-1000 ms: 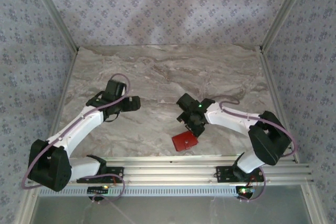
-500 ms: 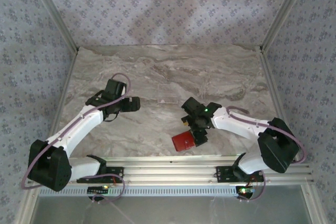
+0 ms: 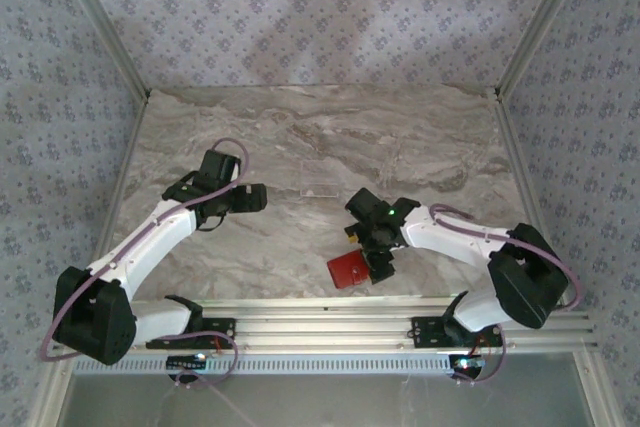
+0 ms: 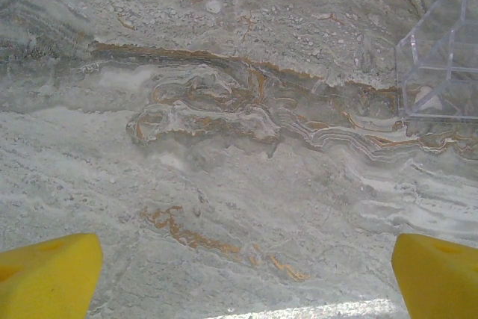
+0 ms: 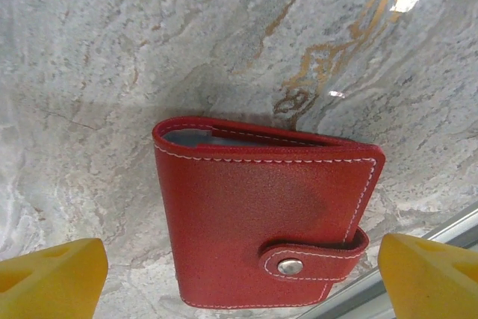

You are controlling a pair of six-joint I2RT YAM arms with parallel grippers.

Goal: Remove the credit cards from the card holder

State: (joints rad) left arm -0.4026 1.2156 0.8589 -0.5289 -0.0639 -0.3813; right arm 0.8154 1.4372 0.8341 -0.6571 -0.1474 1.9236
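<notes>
Jaws of the right gripper stand wide, with nothing between them. Its yellow fingertips sit at the two lower corners of the wrist view, one on either side of the card holder and clear of the leather. The card holder lies flat on the marble table, folded closed, red with white stitching. A strap wraps round the right-hand edge and is fastened by a metal snap. Along the top edge the fold gapes slightly and a pale grey-blue strip shows inside; cannot tell whether it is card or lining. The aluminium rail cuts the lower right corner, just beside the card holder.

Top view: the right gripper points down over the card holder, which sits at the near edge of the table, just short of the aluminium rail and slightly right of centre. The right arm reaches in from its base at the right, elbow bent.

Left gripper: jaws equally wide, holding nothing, bare marble beneath. A clear plastic stand rests on the table at the upper right of its wrist view. Top view: the left gripper hangs left of centre, well apart from the card holder. The clear plastic stand lies between the two grippers, further back. The left arm runs to its base at lower left.
</notes>
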